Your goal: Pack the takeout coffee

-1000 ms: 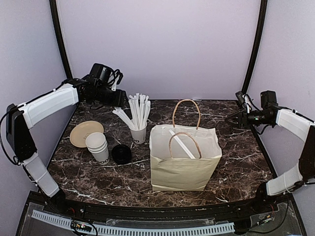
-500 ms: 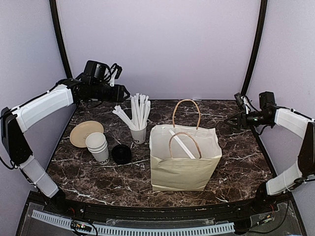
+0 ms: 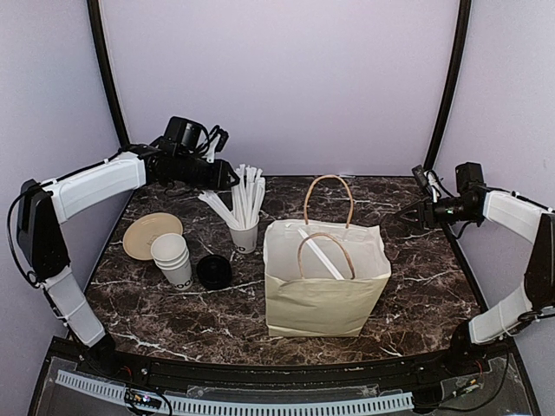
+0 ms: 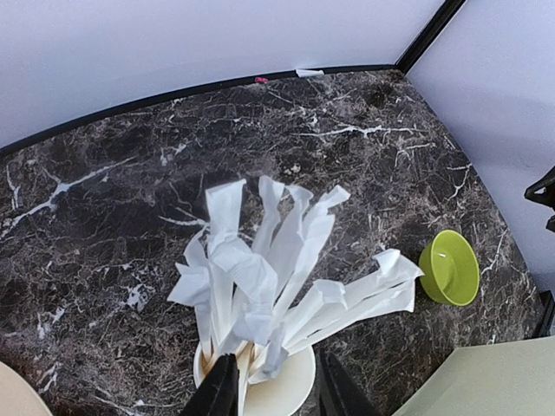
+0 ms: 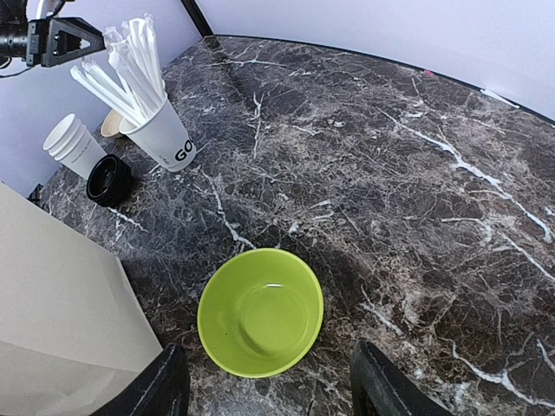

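Note:
No lidded white coffee cup shows in any view. A cream paper bag (image 3: 325, 277) with brown handles stands open at mid-table, a wrapped straw leaning inside it. My left gripper (image 3: 232, 180) is open and empty, hovering just above the white cup of wrapped straws (image 3: 244, 234); in the left wrist view its fingertips (image 4: 221, 390) flank the cup (image 4: 276, 394). My right gripper (image 3: 405, 214) is open and empty at the far right, above a green bowl (image 5: 260, 312).
A stack of lidless white cups (image 3: 172, 258) and a black lid (image 3: 213, 271) sit left of the bag, with a tan plate (image 3: 152, 234) behind them. The green bowl also shows in the left wrist view (image 4: 449, 269). Black frame posts rise at both back corners.
My left gripper has moved right and a little down, coming over the straw cup. The right arm has barely moved.

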{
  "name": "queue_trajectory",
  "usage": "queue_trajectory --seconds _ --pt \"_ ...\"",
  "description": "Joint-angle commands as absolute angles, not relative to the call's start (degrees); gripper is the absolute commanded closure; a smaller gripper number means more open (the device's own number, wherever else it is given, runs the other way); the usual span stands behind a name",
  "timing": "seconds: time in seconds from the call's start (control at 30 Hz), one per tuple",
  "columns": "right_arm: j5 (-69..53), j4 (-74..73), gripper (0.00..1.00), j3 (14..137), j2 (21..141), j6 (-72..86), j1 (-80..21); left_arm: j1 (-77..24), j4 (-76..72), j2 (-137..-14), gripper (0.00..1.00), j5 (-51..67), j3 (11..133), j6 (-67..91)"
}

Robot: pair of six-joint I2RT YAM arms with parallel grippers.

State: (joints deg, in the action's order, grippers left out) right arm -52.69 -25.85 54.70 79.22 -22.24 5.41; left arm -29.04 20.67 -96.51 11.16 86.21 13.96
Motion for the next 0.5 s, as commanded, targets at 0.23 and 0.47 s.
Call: queue_trajectory --seconds 0.23,0.47 --pt "-53.07 -26.14 0.37 56.37 79.8 -23.2 5.54 -29.0 19.29 -98.86 0.72 13.45 88.2 15.36" --pt "-53.01 -26.37 0.37 56.51 79.98 -23.39 5.61 -29.32 20.9 -99.75 0.83 13.41 90.39 15.46"
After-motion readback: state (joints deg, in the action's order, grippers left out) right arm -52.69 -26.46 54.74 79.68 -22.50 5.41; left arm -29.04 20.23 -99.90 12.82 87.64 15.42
